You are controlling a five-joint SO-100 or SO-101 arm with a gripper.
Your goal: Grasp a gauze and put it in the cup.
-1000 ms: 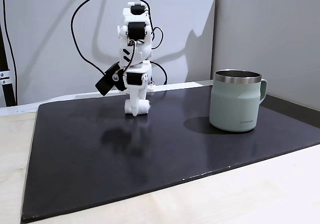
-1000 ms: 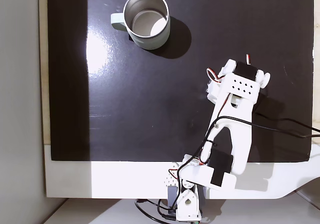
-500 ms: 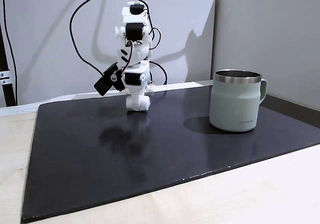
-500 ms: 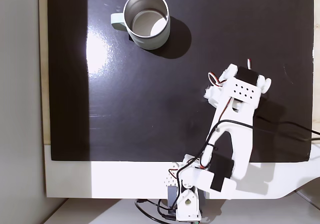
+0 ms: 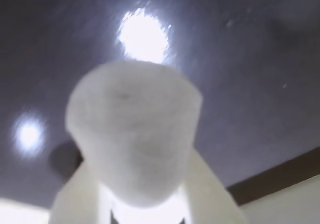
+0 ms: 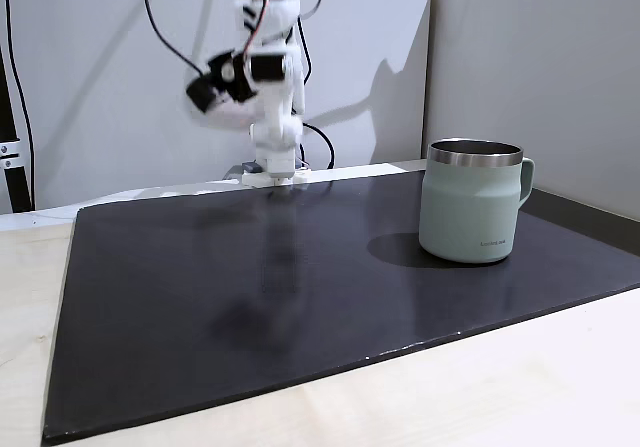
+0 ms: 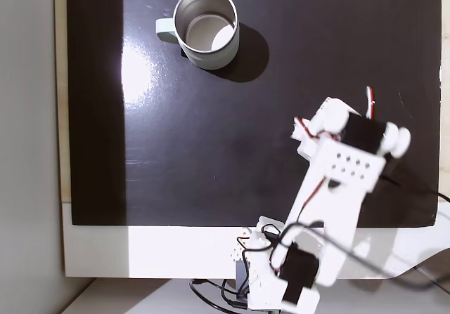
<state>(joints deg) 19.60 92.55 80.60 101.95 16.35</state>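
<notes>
Black matting (image 6: 300,307) covers most of a pale wooden table (image 6: 500,397) set against a plain light wall (image 6: 100,67), and it mirrors the lamps overhead as bright spots in the wrist view. Above the mat, the white arm (image 7: 337,187) is raised high, its black cables looping behind it in the fixed view from the side. Standing upright on the mat and well apart from the arm, the sage-green cup (image 6: 472,203) shows a steel rim, its handle turned toward the right of that side view. Seen from the wrist, the gripper (image 5: 145,204) is clenched on the gauze (image 5: 134,139), the white roll wedged between its two pale fingers (image 5: 210,194) and carried clear of the mat, blurred in close-up.
</notes>
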